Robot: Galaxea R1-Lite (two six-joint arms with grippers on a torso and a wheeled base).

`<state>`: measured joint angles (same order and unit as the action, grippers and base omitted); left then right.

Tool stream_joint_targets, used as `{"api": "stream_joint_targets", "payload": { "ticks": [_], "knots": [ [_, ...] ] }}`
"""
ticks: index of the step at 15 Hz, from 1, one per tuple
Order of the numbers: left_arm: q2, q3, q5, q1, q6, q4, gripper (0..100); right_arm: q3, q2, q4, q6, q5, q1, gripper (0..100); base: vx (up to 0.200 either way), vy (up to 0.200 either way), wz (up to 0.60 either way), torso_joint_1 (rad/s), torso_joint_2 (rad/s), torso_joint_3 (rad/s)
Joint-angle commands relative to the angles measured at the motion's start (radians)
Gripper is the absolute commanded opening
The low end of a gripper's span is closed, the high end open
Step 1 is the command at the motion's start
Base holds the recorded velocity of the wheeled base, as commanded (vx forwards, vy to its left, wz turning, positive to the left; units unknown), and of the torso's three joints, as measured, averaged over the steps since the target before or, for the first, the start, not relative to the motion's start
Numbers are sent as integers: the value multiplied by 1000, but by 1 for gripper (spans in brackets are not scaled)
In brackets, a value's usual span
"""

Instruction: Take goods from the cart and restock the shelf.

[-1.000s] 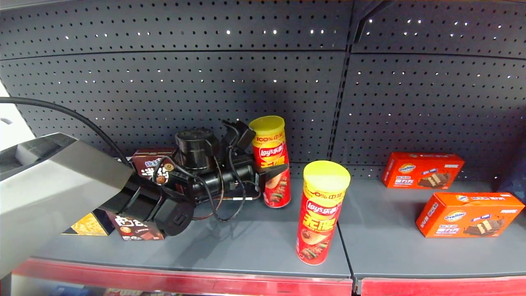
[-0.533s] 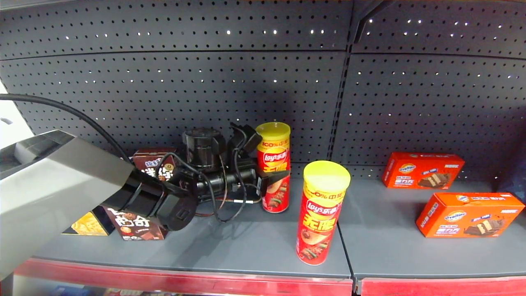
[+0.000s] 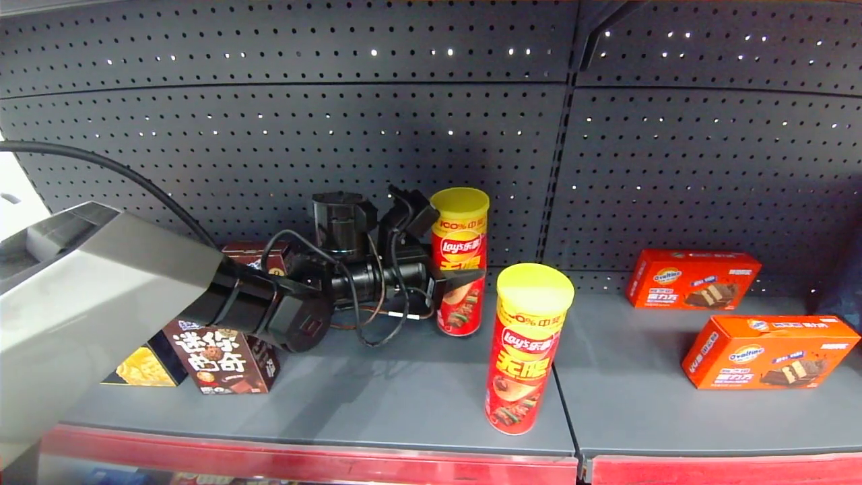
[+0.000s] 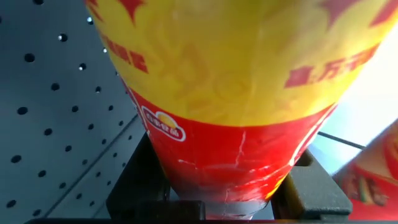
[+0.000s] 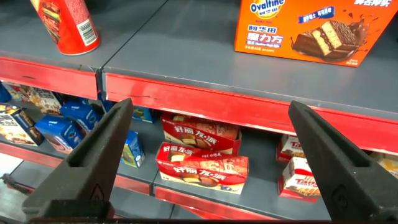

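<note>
Head view: left hand (image 3: 460, 288), can (image 3: 460, 232) near pegboard (image 3: 303, 135)

I had the left gripper (image 3: 462, 281) closed around the lower half of a chip can (image 3: 460, 237), held upright far back on the shelf (image 3: 404, 397) by the pegboard (image 3: 337, 135), with a second chip can (image 3: 528, 350) standing nearer on its right and two orange boxes (image 3: 693, 277) farther right.

Silver arm (image 3: 101, 289), cabled black wrist (image 3: 350, 283), black pincer (image 3: 463, 283).
</note>
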<state>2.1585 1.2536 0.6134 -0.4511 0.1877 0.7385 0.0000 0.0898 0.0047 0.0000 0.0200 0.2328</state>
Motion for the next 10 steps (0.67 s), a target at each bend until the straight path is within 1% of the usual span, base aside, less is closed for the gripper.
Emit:
{"api": "stream_joint_targets", "payload": {
  "ticks": [1,2,4,6,8,10],
  "knots": [
    [24,30,2,-6,-1,1,0,0,1,0,0,0,0,100,0,0,0,0,0,0],
    [50,63,0,-14,-1,5,0,0,1,0,0,0,0,100,0,0,0,0,0,0],
    [76,93,-1,-17,-4,1,0,0,1,-2,0,0,0,100,0,0,0,0,0,0],
    [96,102,-4,-29,-4,5,0,0,1,0,0,0,0,100,0,0,0,0,0,0],
    [115,104,-9,-35,6,15,0,0,2,0,0,0,0,100,0,0,0,0,0,0],
    [135,110,-9,-37,6,19,0,0,1,0,0,0,0,100,0,0,0,0,0,0]
  ]
}}
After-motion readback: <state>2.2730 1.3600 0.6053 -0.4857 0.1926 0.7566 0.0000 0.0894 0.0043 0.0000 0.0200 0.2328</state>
